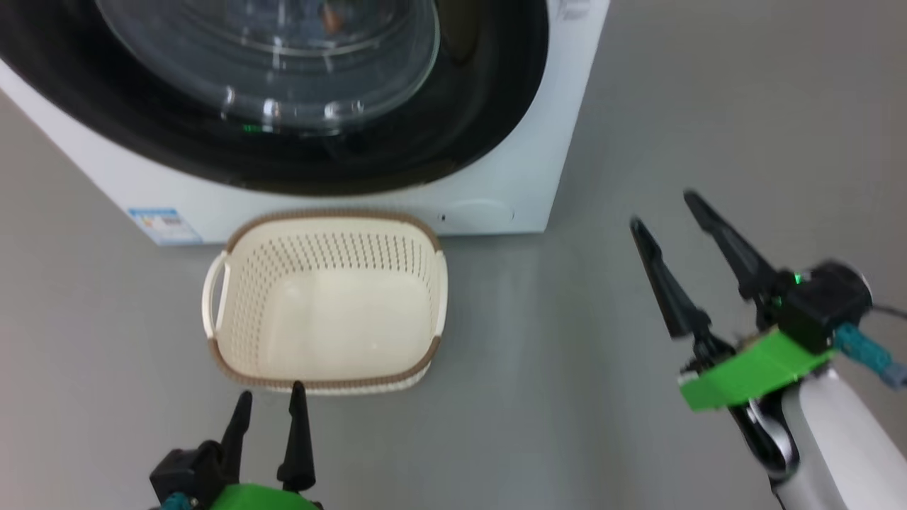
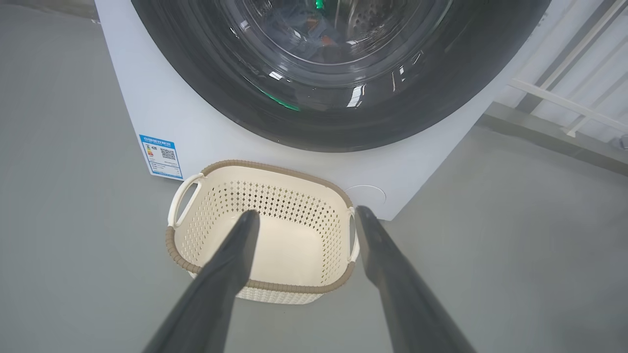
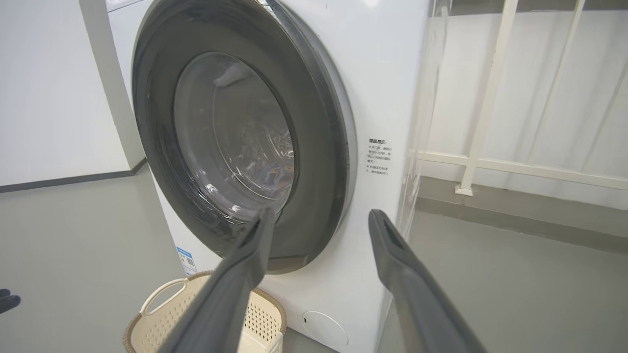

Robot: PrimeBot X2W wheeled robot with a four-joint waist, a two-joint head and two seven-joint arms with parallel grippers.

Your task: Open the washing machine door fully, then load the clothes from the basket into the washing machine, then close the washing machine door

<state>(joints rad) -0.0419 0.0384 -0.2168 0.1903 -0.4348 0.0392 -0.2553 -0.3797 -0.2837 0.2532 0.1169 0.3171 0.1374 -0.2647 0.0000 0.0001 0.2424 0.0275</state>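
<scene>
The washing machine [image 1: 496, 191] stands ahead, and the washing machine door [image 1: 283, 163] lies flush against its front, black rim around a clear glass bowl. Through the glass, light-blue clothes [image 3: 272, 171] with orange print lie in the drum. The cream basket [image 1: 333, 214] sits on the floor right before the machine with nothing inside it. My left gripper [image 1: 271, 393] hovers open at the basket's near rim, and its wrist view has the basket [image 2: 274, 169] between its fingers. My right gripper [image 1: 664, 209] is open, off to the right of the machine, aimed at the door's right edge [image 3: 338, 162].
Grey floor spreads around the machine and basket. A white railing [image 3: 490, 98] and a wall with a clear plastic sheet run behind the machine's right side. A blue label [image 1: 163, 223] marks the machine's lower left front.
</scene>
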